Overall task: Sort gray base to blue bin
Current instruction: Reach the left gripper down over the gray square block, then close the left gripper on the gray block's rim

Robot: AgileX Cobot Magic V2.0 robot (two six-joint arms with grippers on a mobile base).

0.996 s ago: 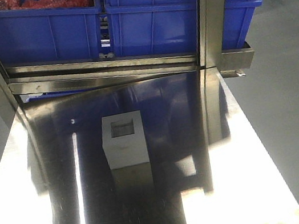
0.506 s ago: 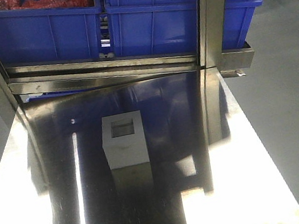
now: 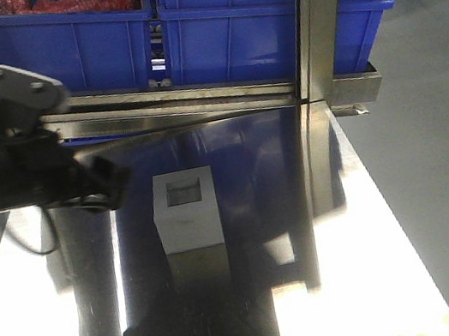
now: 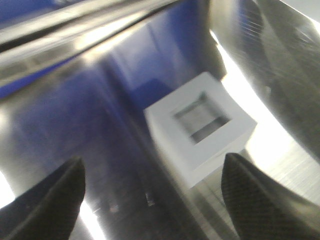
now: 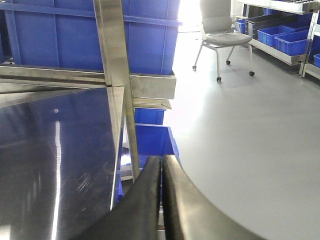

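Note:
The gray base (image 3: 187, 211) stands on the steel table with its square recess facing up; it also shows in the left wrist view (image 4: 200, 127). My left gripper (image 3: 111, 188) is open and empty, hovering left of the base and well above the table; in its own view (image 4: 154, 165) the base lies just ahead, toward the right finger. Blue bins (image 3: 223, 38) stand in a row behind the steel frame at the table's far edge. My right gripper (image 5: 161, 161) is shut and empty, off the table's right edge.
The left bin (image 3: 56, 54) holds red material. A steel upright (image 3: 316, 21) and crossbar (image 3: 162, 109) separate the table from the bins. Another blue bin (image 5: 152, 140) sits low beside the table. An office chair (image 5: 220, 30) stands on the gray floor.
My left arm has come into the front view from the left and now sits beside the base. The base has not moved.

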